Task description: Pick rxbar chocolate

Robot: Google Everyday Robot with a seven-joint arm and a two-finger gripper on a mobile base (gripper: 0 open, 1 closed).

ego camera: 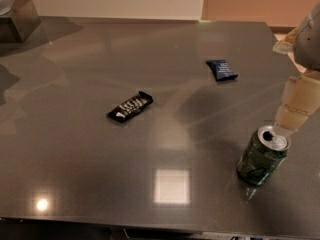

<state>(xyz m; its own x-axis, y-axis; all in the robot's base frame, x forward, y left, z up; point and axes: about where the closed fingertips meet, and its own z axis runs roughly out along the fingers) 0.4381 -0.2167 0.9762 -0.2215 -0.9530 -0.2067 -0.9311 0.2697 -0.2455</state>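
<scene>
Gripper (289, 115) over the green can (262, 156) (open or closed, you cannot tell).
Your rxbar chocolate (130, 106) lies flat, well apart from it.

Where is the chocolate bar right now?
In the camera view, the chocolate bar lies on the table, left of middle, down-left of the blue packet; the claw is far right, over the green can.

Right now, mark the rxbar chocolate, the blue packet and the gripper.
rxbar chocolate (130, 107): camera view, middle of the black wrapper.
blue packet (222, 70): camera view, centre of its face.
gripper (286, 126): camera view, its tip, at the right edge above the green can (263, 156).
</scene>
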